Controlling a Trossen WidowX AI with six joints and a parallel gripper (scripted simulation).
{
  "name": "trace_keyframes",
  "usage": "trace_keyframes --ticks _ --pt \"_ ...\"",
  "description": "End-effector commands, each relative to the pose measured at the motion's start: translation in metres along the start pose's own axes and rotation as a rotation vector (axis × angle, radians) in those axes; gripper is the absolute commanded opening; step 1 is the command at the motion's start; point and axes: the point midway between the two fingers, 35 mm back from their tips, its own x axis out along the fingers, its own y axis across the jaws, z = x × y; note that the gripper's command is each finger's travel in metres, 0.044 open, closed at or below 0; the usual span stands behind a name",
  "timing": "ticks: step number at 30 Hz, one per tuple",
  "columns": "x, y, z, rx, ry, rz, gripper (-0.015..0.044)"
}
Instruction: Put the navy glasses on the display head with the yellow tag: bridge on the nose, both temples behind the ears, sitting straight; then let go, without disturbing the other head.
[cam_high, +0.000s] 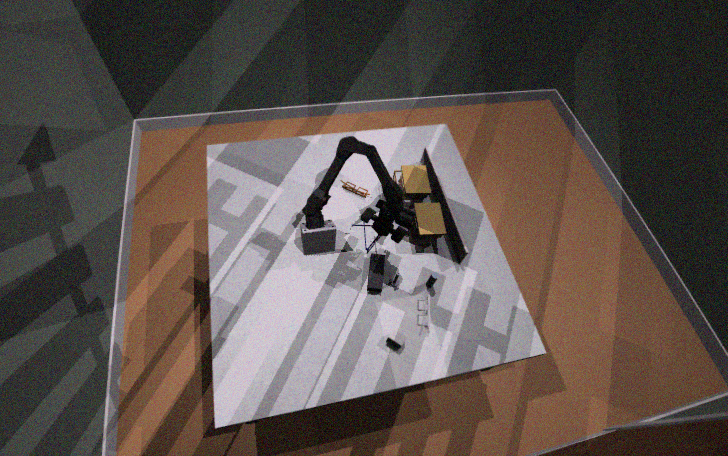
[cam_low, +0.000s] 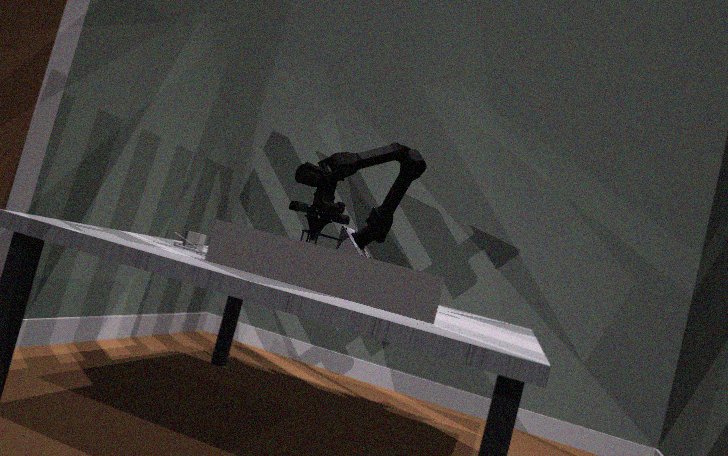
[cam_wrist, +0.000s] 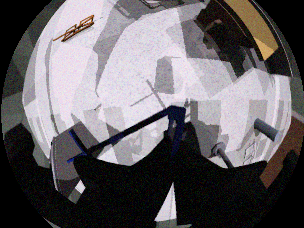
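My gripper is shut on the navy glasses, near a corner of the frame. The glasses hang above the table, with a long thin bar reaching left in the wrist view. Two display heads show from above as yellow-topped shapes, one farther back and one nearer, just right of the gripper. A thin brown outline juts from the farther one. Their faces are hidden, and I cannot tell which has the yellow tag.
A dark upright panel stands behind the heads. Orange glasses lie near the arm. A black box, pale glasses and small dark blocks are toward the front.
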Motion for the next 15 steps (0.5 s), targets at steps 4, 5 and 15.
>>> trace_keyframes --ticks 4,5,15 --pt "-0.003 -0.011 -0.003 0.261 0.0 -0.01 0.0" --pt "-0.003 -0.012 -0.003 0.298 0.0 -0.01 0.0" --pt "-0.004 -0.022 -0.009 0.666 -0.002 -0.011 0.0"
